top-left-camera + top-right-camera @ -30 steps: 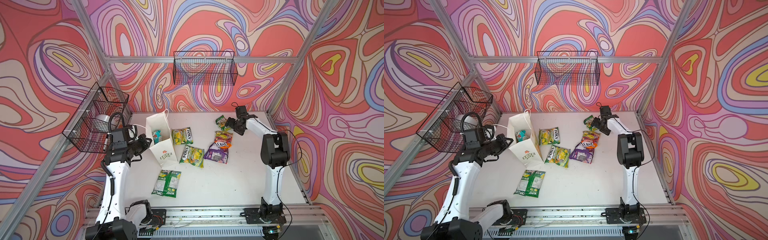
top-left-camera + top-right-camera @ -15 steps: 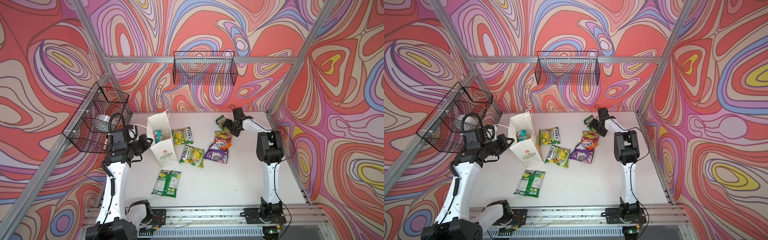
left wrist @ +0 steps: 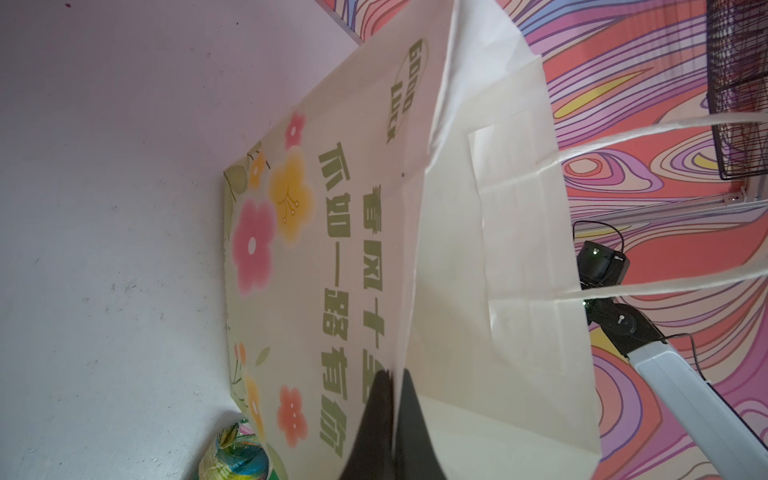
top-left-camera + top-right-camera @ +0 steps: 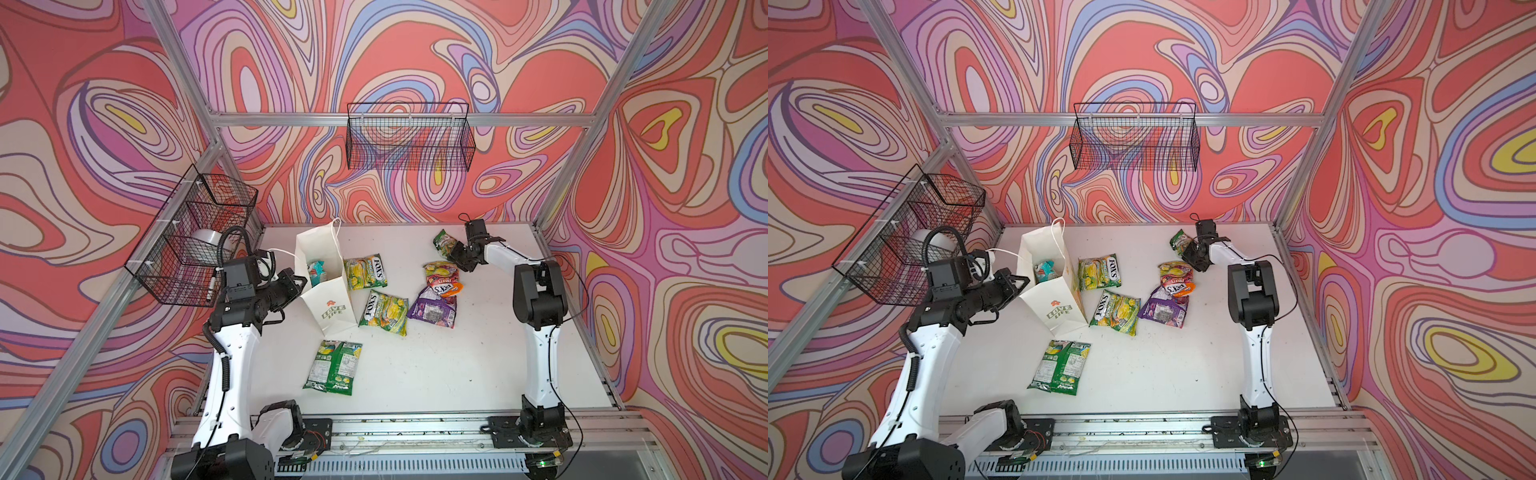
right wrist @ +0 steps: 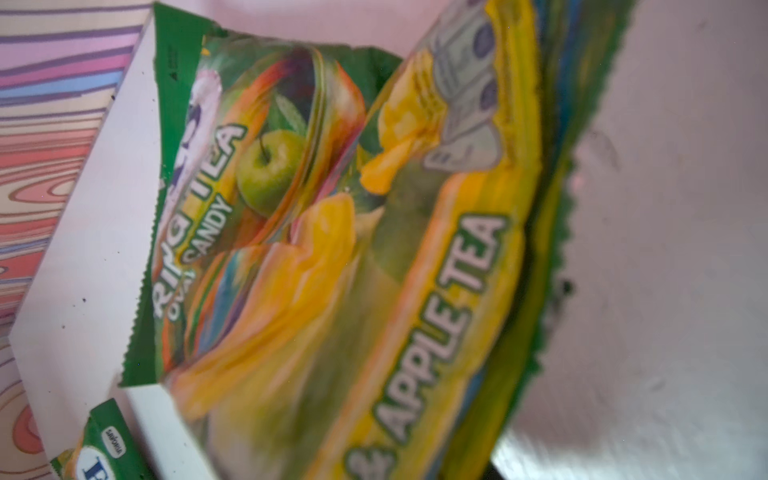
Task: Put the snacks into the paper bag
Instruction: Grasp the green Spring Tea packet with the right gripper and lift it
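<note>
The left gripper [image 3: 392, 376] is pinched shut on the rim of the open, standing paper bag [image 4: 332, 309]. A teal packet [image 4: 316, 269] lies inside the bag. Two green-yellow FOX'S packets [image 4: 384, 308] lie just right of the bag. Well to the bag's right, the right gripper [image 4: 458, 261] is against the green apple tea packet [image 5: 332, 249]. Whether it has clamped the packet I cannot tell.
</note>
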